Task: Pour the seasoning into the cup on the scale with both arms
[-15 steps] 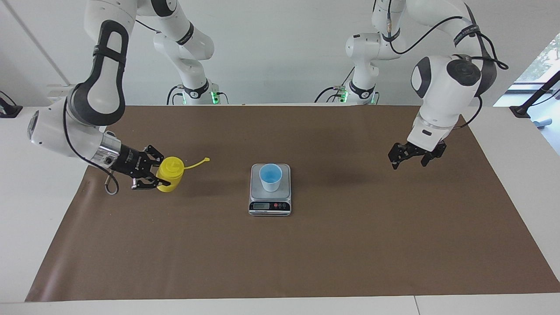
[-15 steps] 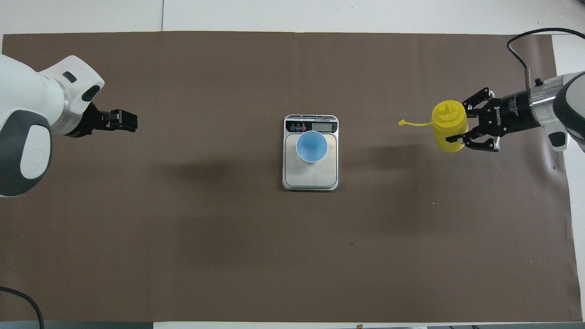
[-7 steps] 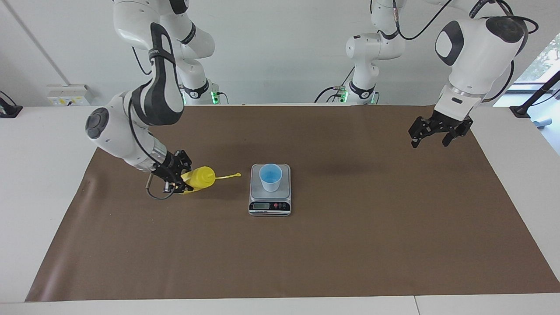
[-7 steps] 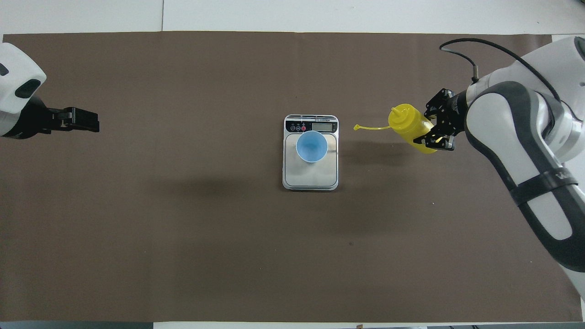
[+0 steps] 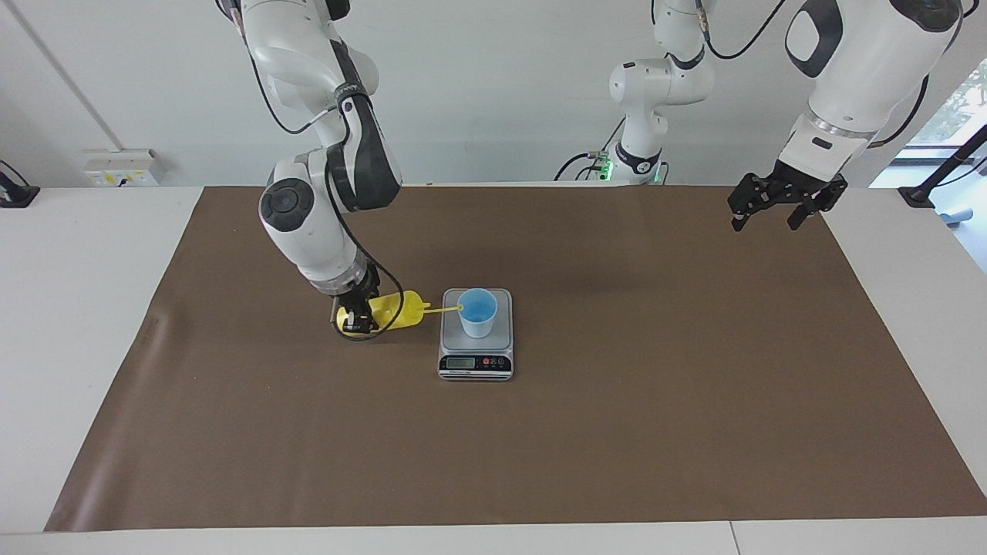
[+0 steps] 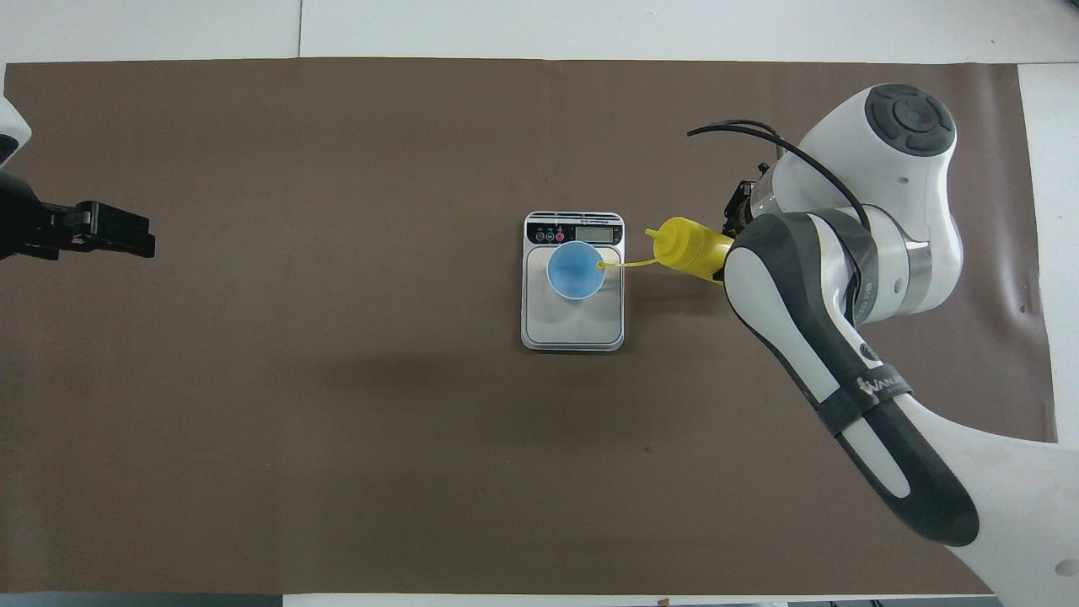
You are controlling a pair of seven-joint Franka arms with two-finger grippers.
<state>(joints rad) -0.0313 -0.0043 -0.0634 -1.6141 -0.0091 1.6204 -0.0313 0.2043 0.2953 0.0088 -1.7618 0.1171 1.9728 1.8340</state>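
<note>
Right gripper [image 5: 356,317]: clamped on the base end of the bottle [image 5: 397,311], held over the mat [image 5: 540,447] just beside the scale [image 5: 476,362], on the right arm's side of it. Bottle: yellow squeeze type, tipped nearly level, nozzle toward the cup [image 5: 477,311]; its thin tethered cap [image 5: 460,307] reaches out to the cup's rim, seeming to touch it. Cup: small, tapered, pale outside, bright blue inside, upright on the scale's platform. Scale: flat, silver-grey, display and red and black buttons on the edge farther from the robots, at mid-table. Right arm [image 6: 843,278]: its elbow and wrist hide the gripper in the overhead view, leaving only the bottle's nozzle end [image 6: 687,249] showing. Left gripper [image 5: 779,202]: fingers spread wide, holding nothing, raised over the mat's edge at the left arm's end, well apart from the scale. Change from a second ago: the bottle was held partly tipped well apart from the scale toward the right arm's end and has since been carried over beside it and tipped further; the left gripper has risen and drawn back.
</note>
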